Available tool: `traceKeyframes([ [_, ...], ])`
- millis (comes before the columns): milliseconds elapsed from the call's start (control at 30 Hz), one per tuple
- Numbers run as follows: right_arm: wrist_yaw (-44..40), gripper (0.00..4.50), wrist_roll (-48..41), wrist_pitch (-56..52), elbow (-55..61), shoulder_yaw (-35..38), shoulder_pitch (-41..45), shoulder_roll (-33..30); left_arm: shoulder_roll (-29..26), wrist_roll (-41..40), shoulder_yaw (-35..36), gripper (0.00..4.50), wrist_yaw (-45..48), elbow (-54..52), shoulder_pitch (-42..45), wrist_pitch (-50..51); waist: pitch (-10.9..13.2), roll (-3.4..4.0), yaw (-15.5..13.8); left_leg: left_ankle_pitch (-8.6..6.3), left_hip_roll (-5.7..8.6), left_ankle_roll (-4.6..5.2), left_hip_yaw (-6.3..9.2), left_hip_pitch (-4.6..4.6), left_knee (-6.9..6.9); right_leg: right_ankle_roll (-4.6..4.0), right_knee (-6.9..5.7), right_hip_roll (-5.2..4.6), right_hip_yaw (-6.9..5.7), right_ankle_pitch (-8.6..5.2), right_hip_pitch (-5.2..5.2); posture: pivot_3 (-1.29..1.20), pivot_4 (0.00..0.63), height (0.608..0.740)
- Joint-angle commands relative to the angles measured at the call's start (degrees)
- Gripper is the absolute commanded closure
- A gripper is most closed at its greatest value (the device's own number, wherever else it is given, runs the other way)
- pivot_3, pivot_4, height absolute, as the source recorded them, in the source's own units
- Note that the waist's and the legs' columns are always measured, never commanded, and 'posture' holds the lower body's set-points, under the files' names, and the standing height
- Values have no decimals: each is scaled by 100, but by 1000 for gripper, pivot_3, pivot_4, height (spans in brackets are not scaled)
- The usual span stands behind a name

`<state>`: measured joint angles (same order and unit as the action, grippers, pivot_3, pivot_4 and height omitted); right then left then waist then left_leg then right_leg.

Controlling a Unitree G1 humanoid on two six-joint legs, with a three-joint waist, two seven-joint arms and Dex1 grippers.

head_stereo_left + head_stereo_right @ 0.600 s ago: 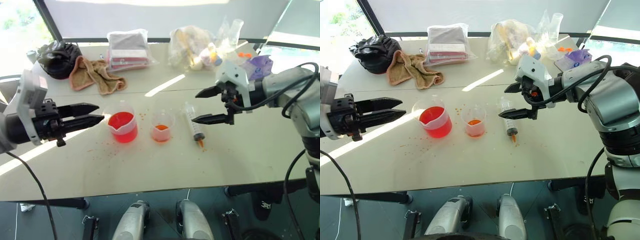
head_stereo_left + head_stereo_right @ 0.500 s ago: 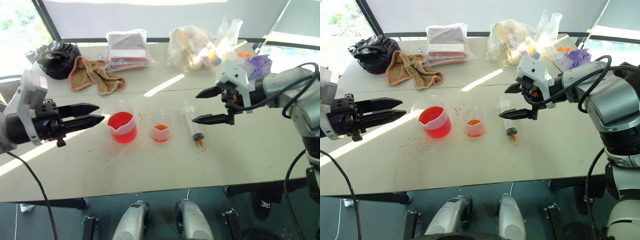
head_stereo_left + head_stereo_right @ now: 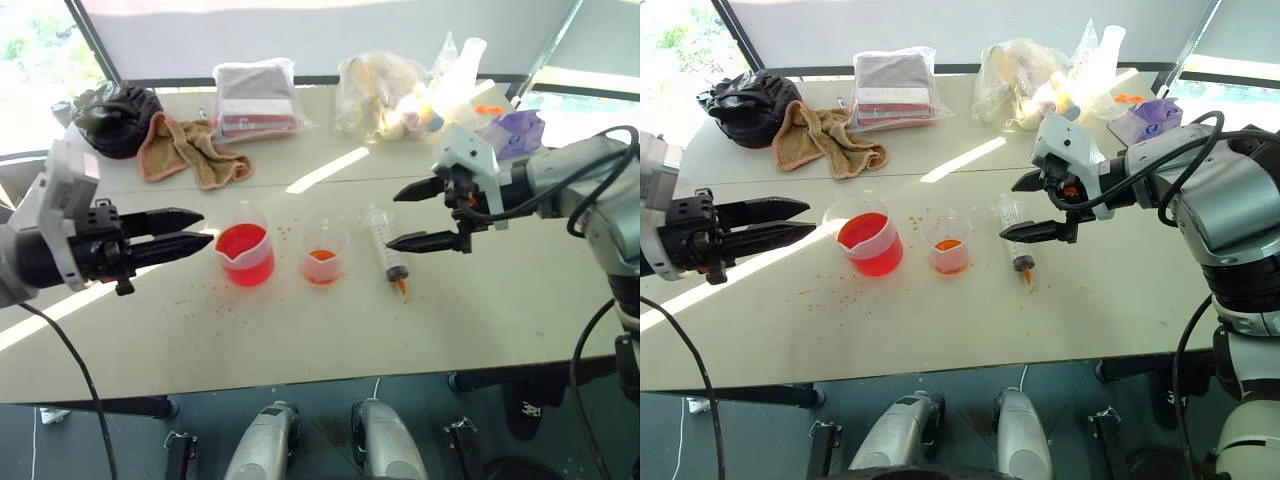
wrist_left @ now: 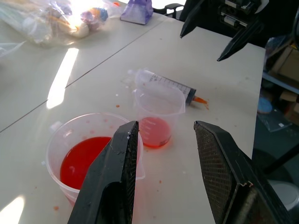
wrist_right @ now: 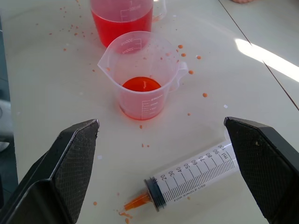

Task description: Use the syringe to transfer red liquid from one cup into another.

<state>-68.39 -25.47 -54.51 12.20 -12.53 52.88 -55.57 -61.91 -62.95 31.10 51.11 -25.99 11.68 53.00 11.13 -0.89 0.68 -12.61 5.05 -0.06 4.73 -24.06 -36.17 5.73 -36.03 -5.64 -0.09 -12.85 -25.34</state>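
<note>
Clear syringe lies flat on table, just left of & below wide-open right gripper; left gripper open too.

Reds on a cream desk
Beaker bright red; cup orange-red at bottom; syringe clear, orange-tipped; towel tan.

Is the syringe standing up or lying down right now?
Lying down: the syringe rests flat on the table, under the open right gripper.
</note>
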Motion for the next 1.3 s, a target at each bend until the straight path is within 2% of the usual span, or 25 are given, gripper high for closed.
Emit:
traceKeyframes([
  [33, -45, 11, 59, 78, 106, 107, 165, -113, -15, -20, 79, 2516, -7, -72, 92, -105, 0, 0, 0, 0, 0, 0, 0, 0, 0, 0, 0, 0, 0, 0, 0, 0, 150, 736],
  [267, 223, 11, 697, 237, -139, -294, 309, 33, 89, -20, 24, 2516, -138, -189, 56, -127, 0, 0, 1, 0, 0, 0, -1, 0, -1, 3, -1, 0, 0, 2, 0, 0, 150, 736],
  [367, 685, 11, 934, -651, -733, -595, 892, 480, 135, -16, 41, 2516, -182, -251, -5, -129, 0, 0, 43, 0, 0, -1, -3, 2, -1, -1, -4, 1, 4, 2, -2, 0, 150, 736],
  [567, 1225, 11, 877, -3150, -2991, -955, 2532, 1590, 263, -60, 99, 2516, -390, -423, -127, -106, -1, 2, 31, 5, -3, -7, 2, 2, 5, -13, -11, 5, 10, 4, -10, 0, 150, 736],
  [700, 1806, 11, 1106, -3742, -4755, -1041, 3102, 2283, 322, -108, 170, 2516, -535, -528, -222, -93, -3, -1, 8, 4, 4, -7, 1, 2, 4, -14, -8, 2, 10, 7, -7, 0, 150, 736],
  [833, 2146, 11, 1159, -3794, -5537, -1116, 3237, 2662, 333, -158, 383, 2516, -630, -624, -406, -47, -3, -1, 24, 5, 8, -7, 1, 0, 5, -11, -9, 1, 9, 10, -9, 0, 150, 736],
  [1033, 2523, 11, 1278, -3598, -5992, -1044, 3332, 3035, 331, -181, 564, 2516, -772, -847, -664, -65, -3, 2, 65, 5, 4, -8, -1, 1, 12, -7, -15, 5, 8, 12, -16, 0, 150, 736],
  [1300, 2964, 11, 1699, -2585, -7032, -909, 3188, 3543, 296, -356, 736, 2516, -951, -957, -792, -57, -4, 2, 54, 5, 6, -9, 0, 3, 10, -7, -17, 13, 7, 13, -14, 0, 150, 736],
])
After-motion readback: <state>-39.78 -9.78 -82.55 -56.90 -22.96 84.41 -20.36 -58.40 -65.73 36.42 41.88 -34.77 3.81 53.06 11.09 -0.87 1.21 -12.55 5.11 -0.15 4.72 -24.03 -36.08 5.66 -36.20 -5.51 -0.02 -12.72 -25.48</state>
